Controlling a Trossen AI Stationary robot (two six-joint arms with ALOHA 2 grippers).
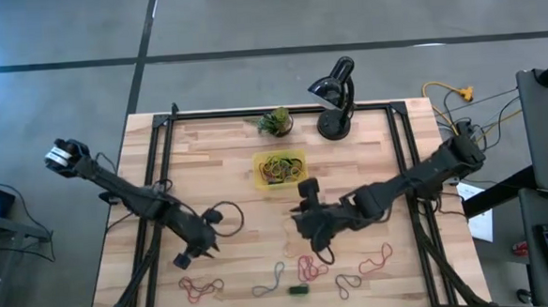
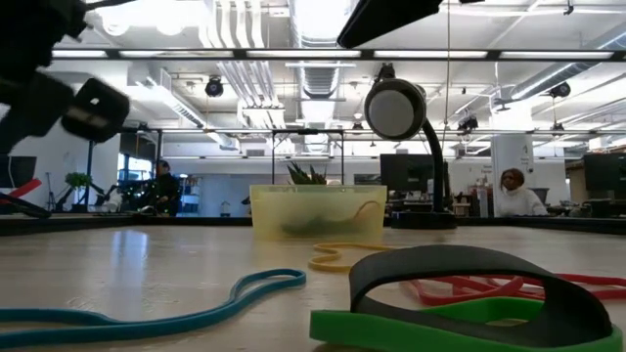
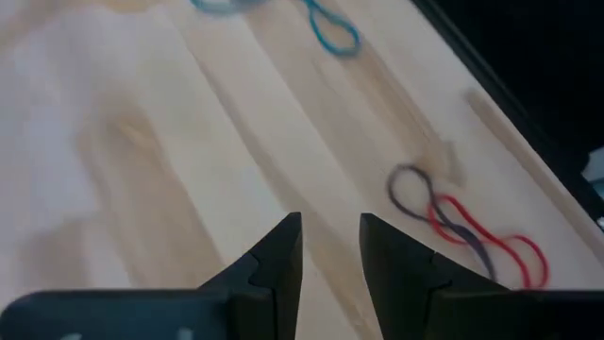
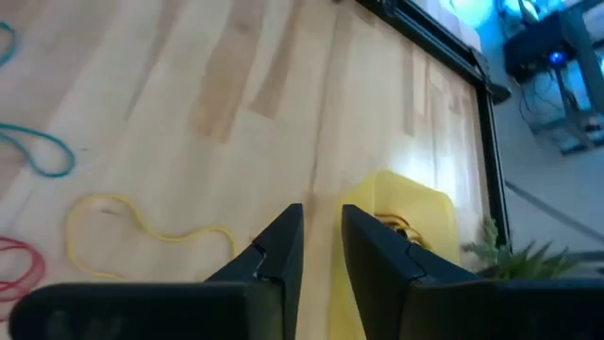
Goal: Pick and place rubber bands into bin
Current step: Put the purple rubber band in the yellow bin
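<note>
The yellow bin (image 1: pixel 280 169) stands at the table's far middle with several coloured rubber bands in it; it also shows in the low view (image 2: pixel 318 212) and the right wrist view (image 4: pixel 408 219). More bands lie flat along the near edge: red and dark ones (image 1: pixel 201 289) (image 3: pixel 472 227), a blue-grey one (image 1: pixel 271 281), a green one (image 1: pixel 298 289) and red ones (image 1: pixel 310 267) (image 1: pixel 374 261). A yellow band (image 4: pixel 142 229) lies near the bin. My left gripper (image 1: pixel 204 251) (image 3: pixel 330 250) hovers over bare wood, narrowly open and empty. My right gripper (image 1: pixel 305 204) (image 4: pixel 323 231) hovers just short of the bin, narrowly open and empty.
A black desk lamp (image 1: pixel 337 98) and a small potted plant (image 1: pixel 275 122) stand at the far edge behind the bin. A black frame (image 1: pixel 163 178) runs along the table's sides. Bare wood lies between the two grippers and at the far left.
</note>
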